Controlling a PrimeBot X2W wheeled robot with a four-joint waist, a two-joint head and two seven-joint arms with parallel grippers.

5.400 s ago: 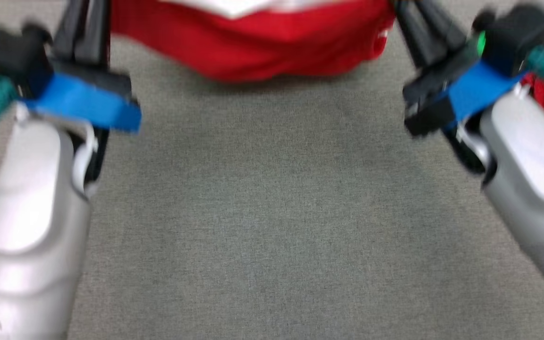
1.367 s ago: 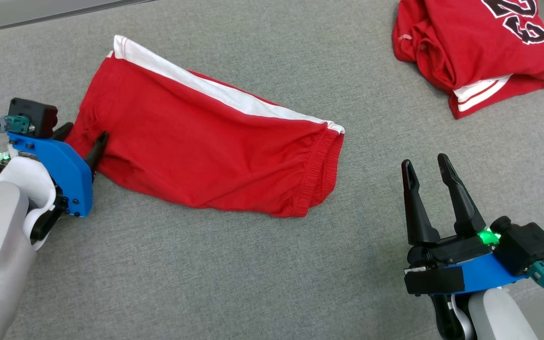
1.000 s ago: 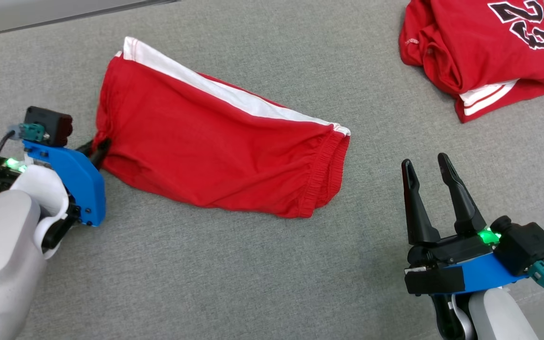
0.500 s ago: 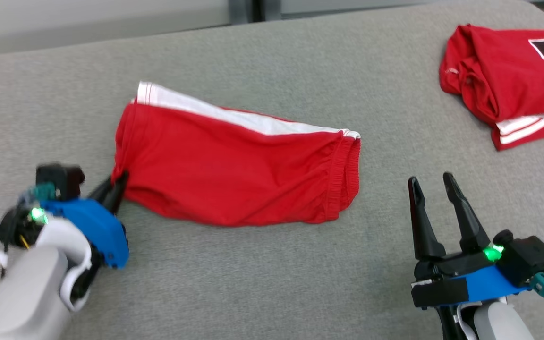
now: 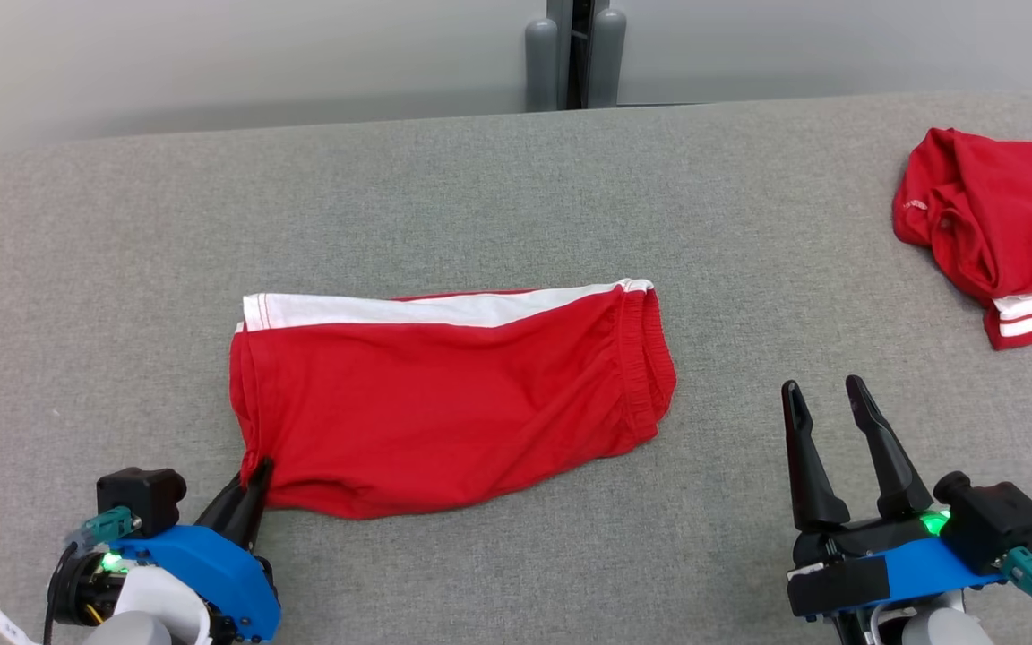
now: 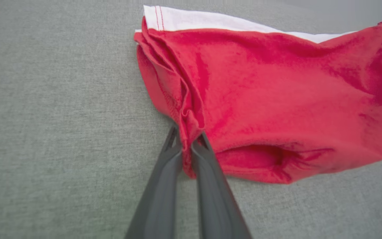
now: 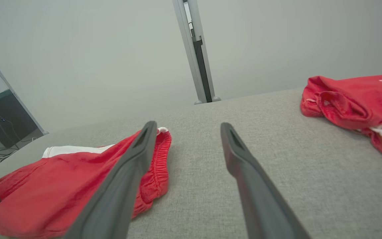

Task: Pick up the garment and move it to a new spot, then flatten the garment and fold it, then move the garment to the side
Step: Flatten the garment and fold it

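Note:
Folded red shorts (image 5: 444,403) with a white side stripe lie on the grey table, waistband toward the right. My left gripper (image 5: 256,473) is shut on their near left corner; in the left wrist view that gripper (image 6: 187,141) has a pinch of red hem bunched between its two dark fingers. My right gripper (image 5: 825,399) stands open over bare table to the right of the shorts (image 7: 71,186), apart from them. In the right wrist view the right gripper (image 7: 187,127) holds nothing, its left finger passing in front of the waistband.
A second red garment (image 5: 1000,233) with white stripes lies bunched at the table's far right, also seen as a red heap (image 7: 356,103). A grey post (image 5: 577,54) stands behind the table's far edge (image 5: 301,125). Bare grey cloth surrounds the shorts.
The head camera has tilted up, bringing the far edge and wall into view. My left gripper shut on the shorts' corner and dragged it toward me, swinging the shorts level. The right gripper opened.

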